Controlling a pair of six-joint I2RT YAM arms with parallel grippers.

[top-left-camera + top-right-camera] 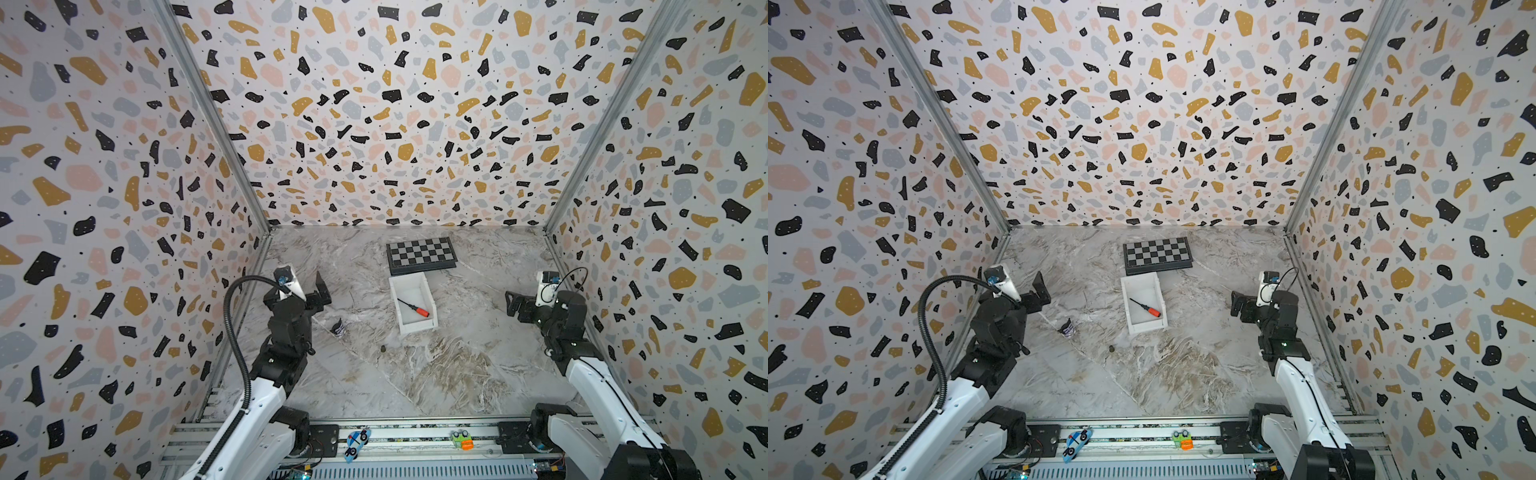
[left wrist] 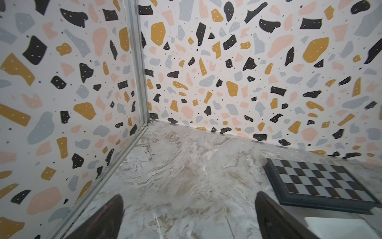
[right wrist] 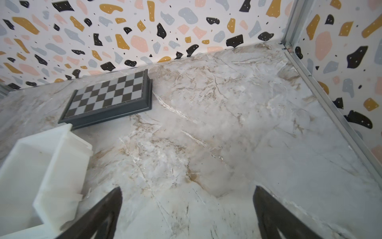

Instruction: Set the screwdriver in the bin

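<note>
"In both top views, where was the screwdriver (image 1: 413, 308)?"
"It lay aslant inside the bin (image 1: 1148, 328), handle toward the near wall."
"Left wrist view?"
"The left gripper (image 2: 188, 199) was spread wide over the bare table (image 2: 186, 165), holding nothing."
"Right wrist view?"
"The right gripper (image 3: 187, 191) was spread too, and empty."
</note>
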